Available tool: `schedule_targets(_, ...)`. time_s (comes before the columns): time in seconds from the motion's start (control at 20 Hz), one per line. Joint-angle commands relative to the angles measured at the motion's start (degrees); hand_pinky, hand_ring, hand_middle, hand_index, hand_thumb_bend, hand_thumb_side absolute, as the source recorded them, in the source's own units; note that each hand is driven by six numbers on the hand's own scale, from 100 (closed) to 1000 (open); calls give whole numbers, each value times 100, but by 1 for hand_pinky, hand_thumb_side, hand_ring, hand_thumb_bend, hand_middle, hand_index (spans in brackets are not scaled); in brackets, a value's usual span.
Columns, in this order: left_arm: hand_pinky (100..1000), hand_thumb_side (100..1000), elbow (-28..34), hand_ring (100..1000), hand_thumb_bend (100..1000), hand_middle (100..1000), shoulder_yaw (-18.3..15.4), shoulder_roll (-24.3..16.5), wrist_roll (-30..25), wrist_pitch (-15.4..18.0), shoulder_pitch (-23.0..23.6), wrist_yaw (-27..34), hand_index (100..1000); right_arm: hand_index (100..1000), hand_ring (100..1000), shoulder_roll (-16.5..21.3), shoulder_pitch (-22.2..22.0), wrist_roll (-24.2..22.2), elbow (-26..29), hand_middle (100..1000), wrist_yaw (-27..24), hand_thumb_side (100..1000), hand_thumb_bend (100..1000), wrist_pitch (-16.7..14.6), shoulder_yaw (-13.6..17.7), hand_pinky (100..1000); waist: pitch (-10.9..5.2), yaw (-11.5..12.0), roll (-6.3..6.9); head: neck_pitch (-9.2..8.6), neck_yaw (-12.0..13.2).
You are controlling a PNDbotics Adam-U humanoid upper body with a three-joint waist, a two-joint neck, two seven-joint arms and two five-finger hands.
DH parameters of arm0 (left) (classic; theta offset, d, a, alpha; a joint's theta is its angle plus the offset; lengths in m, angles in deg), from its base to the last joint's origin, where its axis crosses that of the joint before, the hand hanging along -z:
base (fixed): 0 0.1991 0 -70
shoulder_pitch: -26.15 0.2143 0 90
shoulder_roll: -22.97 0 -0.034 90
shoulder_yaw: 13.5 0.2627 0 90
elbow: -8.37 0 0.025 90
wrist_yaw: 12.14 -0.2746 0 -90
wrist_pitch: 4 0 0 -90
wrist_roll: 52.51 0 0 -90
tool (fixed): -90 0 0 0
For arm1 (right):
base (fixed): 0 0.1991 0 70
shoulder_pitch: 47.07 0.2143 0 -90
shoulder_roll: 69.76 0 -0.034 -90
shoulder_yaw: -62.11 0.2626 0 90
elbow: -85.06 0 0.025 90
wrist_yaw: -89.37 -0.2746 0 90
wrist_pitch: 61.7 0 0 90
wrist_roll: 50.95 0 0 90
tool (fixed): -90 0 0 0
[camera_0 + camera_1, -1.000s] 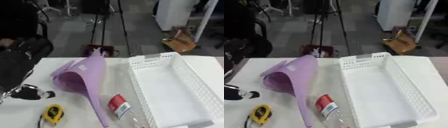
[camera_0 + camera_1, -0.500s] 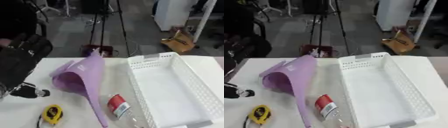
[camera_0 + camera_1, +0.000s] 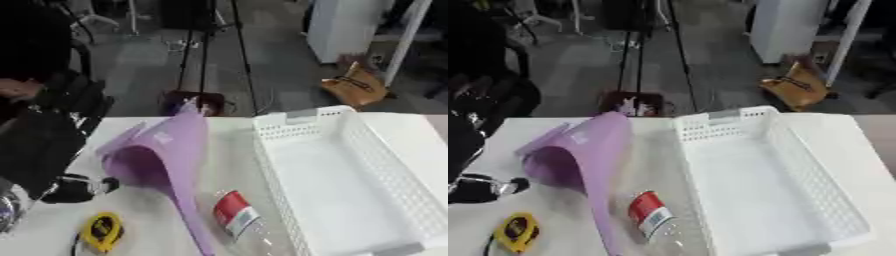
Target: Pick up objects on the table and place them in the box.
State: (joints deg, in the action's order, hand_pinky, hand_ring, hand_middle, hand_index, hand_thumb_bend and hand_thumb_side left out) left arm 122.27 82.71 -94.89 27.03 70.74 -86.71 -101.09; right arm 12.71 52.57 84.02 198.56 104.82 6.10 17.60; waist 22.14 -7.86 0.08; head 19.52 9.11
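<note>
A white worktop (image 3: pixel 223 150) seen from above, with a grey floor and tripod legs beyond its far edge.

A white perforated box (image 3: pixel 350 175) lies on the right half of the worktop, running from near the far edge to the near edge. It is empty.

Left of the box, a purple scoop (image 3: pixel 157 160) lies on its side. Its wide open mouth faces the left edge, and its long narrow handle points toward the near edge.

Between the scoop's handle and the box's left wall lies a clear bottle (image 3: pixel 236 222) with a red and white label. It sits just beside the box, close to the near edge.

Near the near left corner lies a yellow tape measure (image 3: pixel 101 231) with a dark centre.

The robot's left hand (image 3: pixel 39 150) comes in over the left edge, a large black shape, blurred. Whether its fingers are apart or together cannot be told. Its black and silver thumb reaches out over the worktop, beside the scoop's mouth.

The right hand does not show in either view.
</note>
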Motion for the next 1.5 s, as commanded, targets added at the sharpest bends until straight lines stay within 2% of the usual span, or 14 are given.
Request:
schedule_targets(0.05, 1000, 707, 69, 1000, 722, 1000, 32, 28, 131, -179, 11, 1, 1000, 588, 554, 133, 44, 39, 109, 526, -42, 493, 100, -71, 7, 593, -78, -16, -8, -92, 9)
schedule_targets(0.4, 1000, 651, 69, 1000, 765, 1000, 155, 242, 238, -538, 19, -731, 1000, 589, 554, 123, 61, 27, 109, 526, -66, 492, 100, -76, 3, 593, -62, -41, -18, -128, 30)
schedule_targets(0.6, 1000, 641, 69, 1000, 729, 1000, 241, 363, 279, -628, -13, -1136, 1000, 589, 554, 111, 62, 28, 109, 526, -80, 492, 100, -89, -2, 593, -51, -67, -29, -160, 45)
schedule_targets(1.25, 1000, 631, 69, 1000, 698, 1000, 321, 516, 61, -798, -319, -1525, 1000, 589, 554, 85, 50, -10, 109, 527, -102, 494, 100, -117, 3, 593, -27, -111, -20, -188, 82)
schedule_targets(1.5, 1000, 634, 69, 1000, 694, 1000, 377, 542, -151, -744, -455, -1667, 1000, 590, 554, 77, 49, -22, 109, 527, -109, 494, 100, -127, 9, 593, -17, -127, -10, -197, 92)
